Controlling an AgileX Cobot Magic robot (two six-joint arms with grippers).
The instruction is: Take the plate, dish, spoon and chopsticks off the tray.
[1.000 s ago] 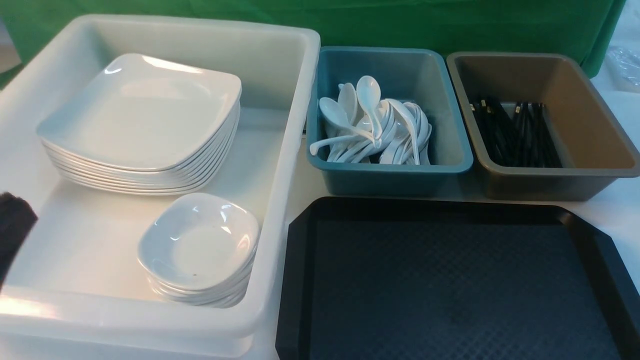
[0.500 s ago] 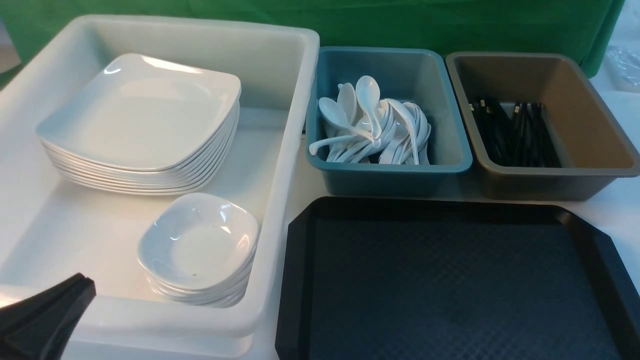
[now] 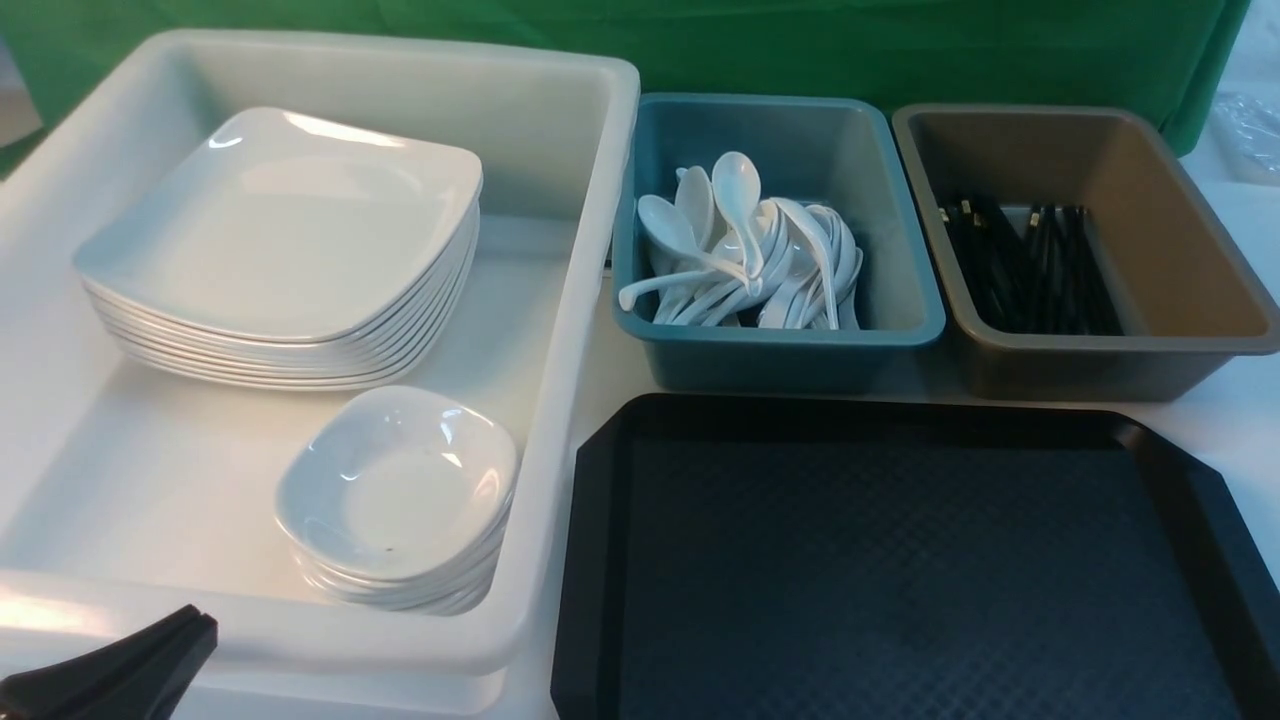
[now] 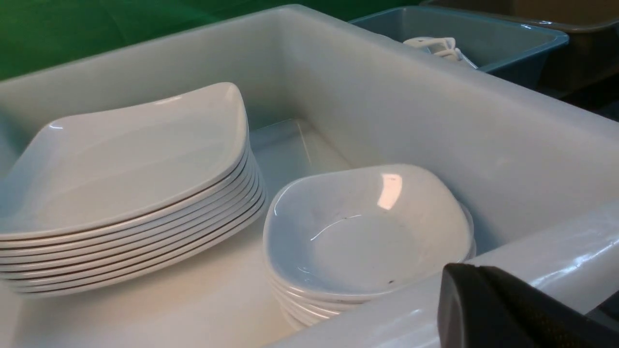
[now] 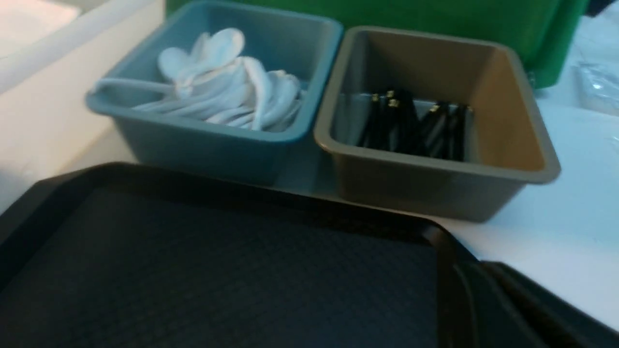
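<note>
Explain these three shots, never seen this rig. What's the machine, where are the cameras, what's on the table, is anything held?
It is a two-armed robot with a gripper on each arm. The wide shot comes from a camera between the arms, looking forward; the other two come from cameras on the wrists.

On the table: a white tub holding stacked plates and dishes, a teal bin of spoons, a brown bin of chopsticks, and a black tray with nothing on it.

The left gripper shows at the tub's near rim, shut and holding nothing. The right gripper is a dark blur at the tray's edge, also shut, nothing seen in it.
</note>
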